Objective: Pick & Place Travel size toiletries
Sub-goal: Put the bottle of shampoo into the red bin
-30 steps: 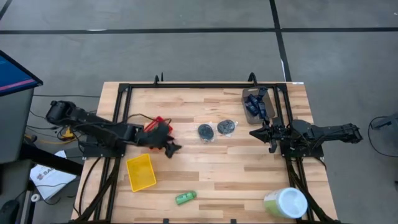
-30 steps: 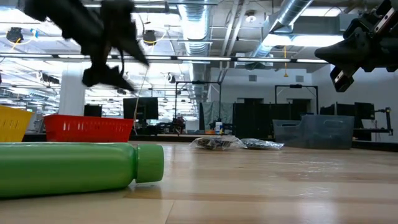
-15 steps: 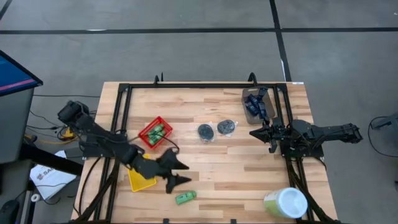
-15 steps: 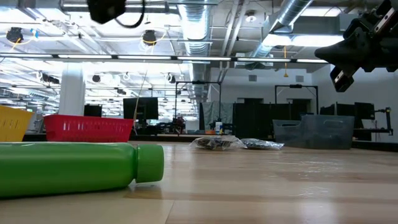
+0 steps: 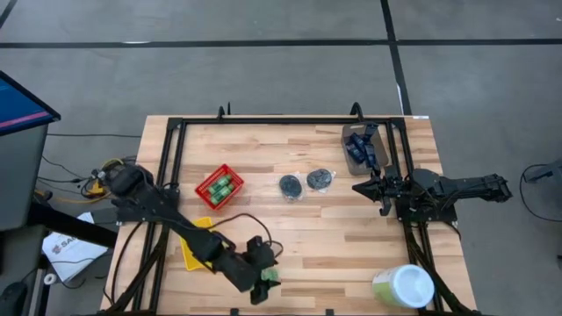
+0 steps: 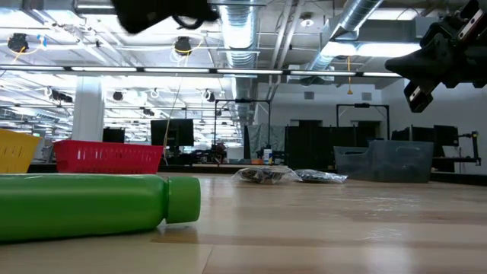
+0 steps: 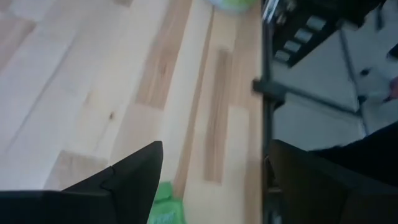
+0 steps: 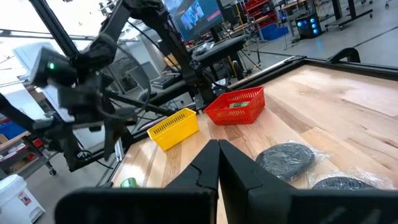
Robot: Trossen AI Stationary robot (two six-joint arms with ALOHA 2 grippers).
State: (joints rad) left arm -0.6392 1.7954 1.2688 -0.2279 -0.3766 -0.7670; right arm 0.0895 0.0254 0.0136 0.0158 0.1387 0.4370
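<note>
We find no brand or label we can read on any item. The loose green bottle lies on its side near the table's front edge, smooth and bright green with a matching cap. Our left gripper hangs right over it, fingers spread apart with nothing between them. Two more green bottles sit in the red basket. Two dark grey discs lie mid-table. Our right gripper, closed and empty, waits beside the grey bin of blue tubes.
</note>
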